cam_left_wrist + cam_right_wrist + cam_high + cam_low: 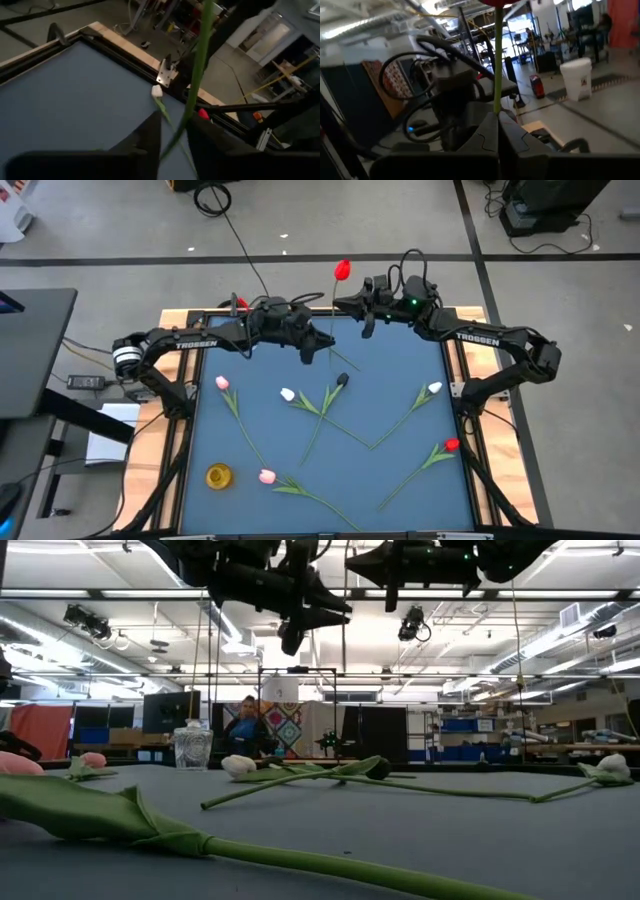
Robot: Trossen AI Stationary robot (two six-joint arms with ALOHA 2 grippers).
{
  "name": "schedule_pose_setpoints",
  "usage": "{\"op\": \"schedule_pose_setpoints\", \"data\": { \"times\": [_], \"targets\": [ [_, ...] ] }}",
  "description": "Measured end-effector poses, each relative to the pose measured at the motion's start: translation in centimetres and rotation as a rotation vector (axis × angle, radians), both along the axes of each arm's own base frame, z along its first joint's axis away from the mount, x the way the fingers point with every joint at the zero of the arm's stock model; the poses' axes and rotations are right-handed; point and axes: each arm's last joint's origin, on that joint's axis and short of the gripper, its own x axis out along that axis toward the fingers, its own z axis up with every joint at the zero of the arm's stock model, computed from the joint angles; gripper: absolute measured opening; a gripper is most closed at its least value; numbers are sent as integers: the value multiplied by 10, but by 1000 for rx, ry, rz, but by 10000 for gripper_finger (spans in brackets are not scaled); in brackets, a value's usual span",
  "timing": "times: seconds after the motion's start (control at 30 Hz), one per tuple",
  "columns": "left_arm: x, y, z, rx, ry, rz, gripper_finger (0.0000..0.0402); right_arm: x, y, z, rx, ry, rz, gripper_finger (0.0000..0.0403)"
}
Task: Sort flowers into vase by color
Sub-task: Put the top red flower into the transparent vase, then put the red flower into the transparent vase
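Tulips: one red (343,270) raised, apparently six lying.

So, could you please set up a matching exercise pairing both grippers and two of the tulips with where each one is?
Things:
1. right gripper
2. left gripper
3. dark tulip
4. lying red tulip

Places or states:
A. middle of the table
B. shut on the raised red tulip, at its stem
C. at that same stem, farther from its head
D. near the table's right edge

Pairs: 1-B, 2-C, 3-A, 4-D
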Motion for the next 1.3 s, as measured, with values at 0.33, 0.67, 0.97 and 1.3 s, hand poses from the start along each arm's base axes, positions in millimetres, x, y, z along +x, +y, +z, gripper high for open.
{"op": "schedule_pose_setpoints", "data": {
  "times": [0.33, 0.67, 0.97, 1.3],
  "targets": [
    [-5, 9, -4, -140, 45, 63, 8, 1, 6, 3, -53, -19, 53, 2],
    [-8, 8, -12, -123, 125, 66, 18, -2, 1, 3, 135, -30, 50, 3],
    [-6, 4, -12, -72, 125, 59, 45, -15, -3, -2, 201, 104, -63, 61],
    [-7, 5, -14, -108, 149, 83, 26, -64, 11, -18, 491, 480, -392, 122]
  ]
}}
